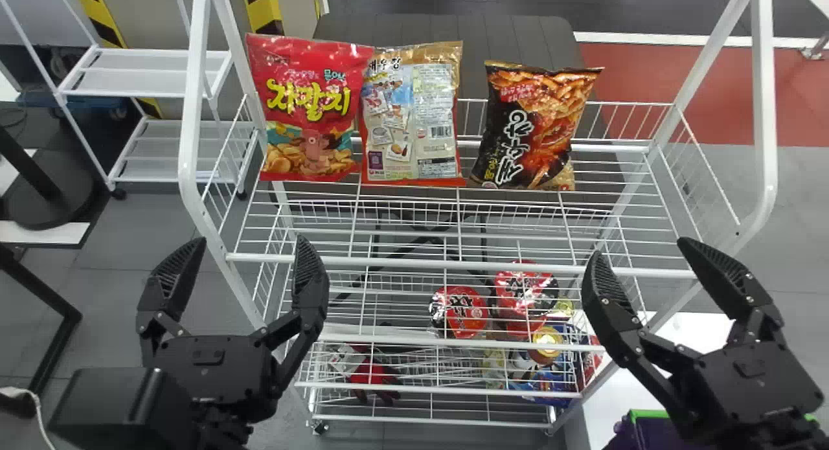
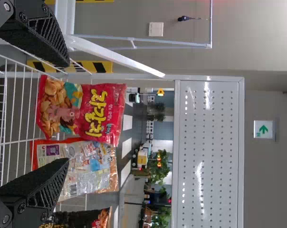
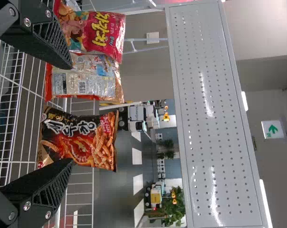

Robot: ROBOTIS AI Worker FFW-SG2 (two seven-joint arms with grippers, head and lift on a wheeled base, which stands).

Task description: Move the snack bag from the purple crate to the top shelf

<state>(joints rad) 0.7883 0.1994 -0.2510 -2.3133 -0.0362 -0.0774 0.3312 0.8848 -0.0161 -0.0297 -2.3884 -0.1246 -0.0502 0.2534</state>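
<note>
Three snack bags stand upright along the back of the top shelf (image 1: 401,267): a red bag (image 1: 314,107), a gold and white bag (image 1: 411,116) and, farther right, a black and orange bag (image 1: 534,126). The purple crate (image 1: 641,432) is cut off at the bottom right, largely behind my right arm. My left gripper (image 1: 245,259) is open before the shelf's left front, my right gripper (image 1: 638,252) open before its right front. In the wrist views, the left gripper (image 2: 67,111) and the right gripper (image 3: 72,114) hold nothing, the bags lying beyond them.
Red packs (image 1: 458,311) and other goods sit on the lower wire shelves. White posts (image 1: 194,113) frame the rack at both sides. A white surface (image 1: 690,333) lies at the right under the crate, and another white rack (image 1: 149,74) stands back left.
</note>
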